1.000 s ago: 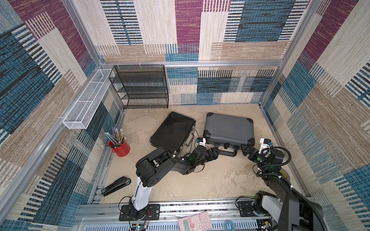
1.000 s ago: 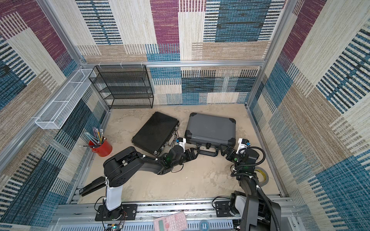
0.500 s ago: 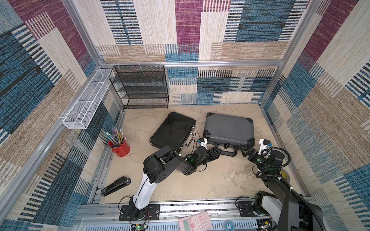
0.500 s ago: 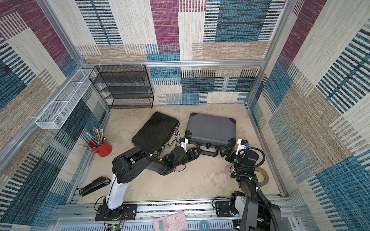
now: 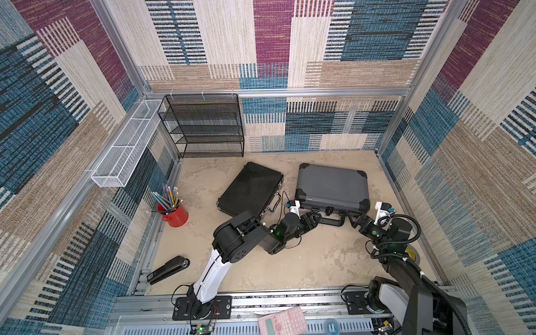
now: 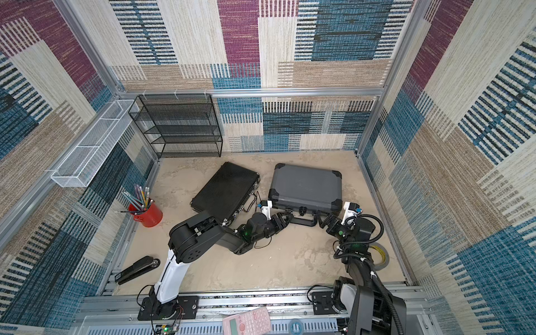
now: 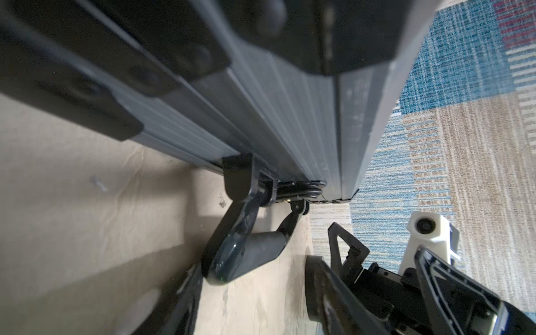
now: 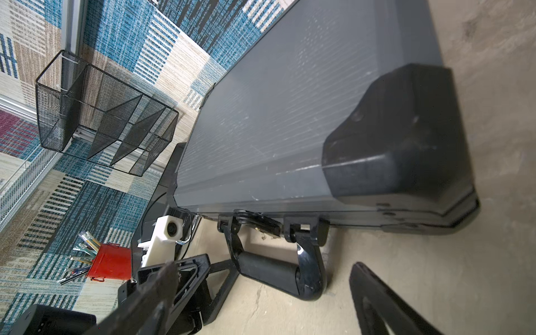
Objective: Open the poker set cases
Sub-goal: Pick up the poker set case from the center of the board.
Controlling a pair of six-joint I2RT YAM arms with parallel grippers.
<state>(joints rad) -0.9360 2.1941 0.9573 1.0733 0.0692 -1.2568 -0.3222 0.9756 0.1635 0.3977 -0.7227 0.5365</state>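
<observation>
The thick grey black-cornered briefcase (image 5: 333, 185) lies shut on the beige floor (image 5: 319, 269) beside the slim black ribbed briefcase (image 5: 251, 188), its handle (image 5: 332, 222) flanked by the left gripper (image 5: 314, 219), jaws partly apart, and right gripper (image 5: 353, 220), jaws wide, likely seeking its latches.

Two briefcases lie on the floor: one slim black case (image 5: 251, 188) and one thicker grey case (image 5: 333, 187). The grey one shows four black corner caps and one black handle (image 5: 333, 222). One black wire-mesh shelf rack (image 5: 203, 127) stands at the back wall, and one white wire basket (image 5: 127, 145) hangs on the side wall. There is one red cup (image 5: 174, 216) of pencils, too bunched to count, one black stapler (image 5: 168, 269), one pink calculator (image 5: 282, 322) and one roll of tape (image 6: 381, 256). Two robot arms work here, the left arm (image 5: 232, 246) and the right arm (image 5: 400, 266).
</observation>
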